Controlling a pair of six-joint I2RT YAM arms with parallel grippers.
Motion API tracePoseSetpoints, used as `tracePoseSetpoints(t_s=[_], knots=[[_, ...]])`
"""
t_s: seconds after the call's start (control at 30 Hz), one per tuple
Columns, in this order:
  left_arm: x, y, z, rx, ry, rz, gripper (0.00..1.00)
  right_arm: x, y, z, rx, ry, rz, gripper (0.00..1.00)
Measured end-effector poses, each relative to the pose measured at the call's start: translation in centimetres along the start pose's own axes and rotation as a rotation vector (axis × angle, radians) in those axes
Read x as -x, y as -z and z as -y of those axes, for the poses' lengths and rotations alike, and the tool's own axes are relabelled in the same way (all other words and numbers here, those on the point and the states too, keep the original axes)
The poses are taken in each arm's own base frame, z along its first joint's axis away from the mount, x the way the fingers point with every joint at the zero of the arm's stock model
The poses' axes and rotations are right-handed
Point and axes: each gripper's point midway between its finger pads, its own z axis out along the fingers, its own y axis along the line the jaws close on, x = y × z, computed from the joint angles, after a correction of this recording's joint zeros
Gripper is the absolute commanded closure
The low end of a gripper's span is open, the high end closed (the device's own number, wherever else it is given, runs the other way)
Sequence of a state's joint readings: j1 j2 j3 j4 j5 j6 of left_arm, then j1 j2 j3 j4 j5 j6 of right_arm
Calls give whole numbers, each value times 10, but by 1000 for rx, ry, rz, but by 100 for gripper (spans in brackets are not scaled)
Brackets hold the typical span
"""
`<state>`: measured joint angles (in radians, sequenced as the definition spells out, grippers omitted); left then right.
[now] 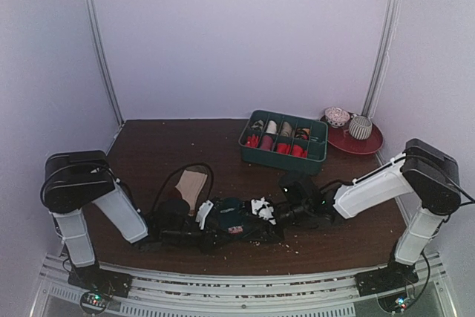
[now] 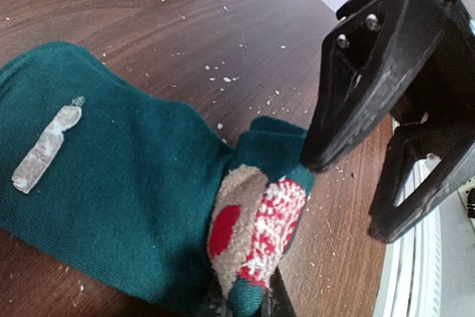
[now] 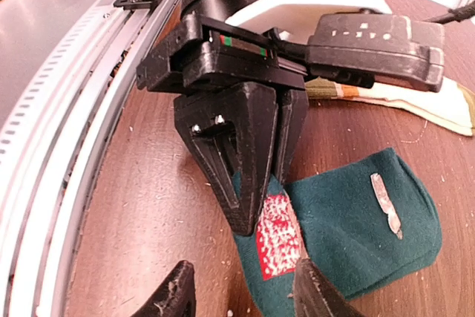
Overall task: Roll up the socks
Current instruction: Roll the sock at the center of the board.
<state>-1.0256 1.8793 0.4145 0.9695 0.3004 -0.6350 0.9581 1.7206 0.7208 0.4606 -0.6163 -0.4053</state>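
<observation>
The dark teal sock (image 2: 111, 176) lies flat on the brown table, with a red-and-white patterned patch (image 2: 271, 228) at its folded end. My left gripper (image 2: 245, 304) is shut on that folded end; the right wrist view shows its black fingers (image 3: 252, 161) pinching the teal sock (image 3: 356, 220). My right gripper (image 3: 245, 295) is open just beside the fold, one finger over bare wood and the other over the sock, holding nothing. From above, both grippers meet at the teal sock (image 1: 230, 217). The striped beige sock (image 1: 191, 183) lies flat behind my left arm, partly hidden by it (image 3: 401, 98).
A green divided tray (image 1: 286, 155) with rolled bundles stands at the back right. Beside it a red plate (image 1: 371, 142) carries two balls. A black cable (image 1: 185, 168) loops over the striped sock. A metal rail (image 3: 59, 109) runs along the table's near edge. Crumbs dot the wood.
</observation>
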Motion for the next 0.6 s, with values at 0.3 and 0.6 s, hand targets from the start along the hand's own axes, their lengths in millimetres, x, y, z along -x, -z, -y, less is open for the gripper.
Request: tracePoseSetpoints(t_s=[0.3, 0.6], knots=[[-1, 0, 0, -8, 12, -6, 100, -12, -20, 7, -3, 45, -10, 55], [-3, 0, -1, -13, 14, -12, 100, -22, -36, 22, -36, 51, -63, 72]])
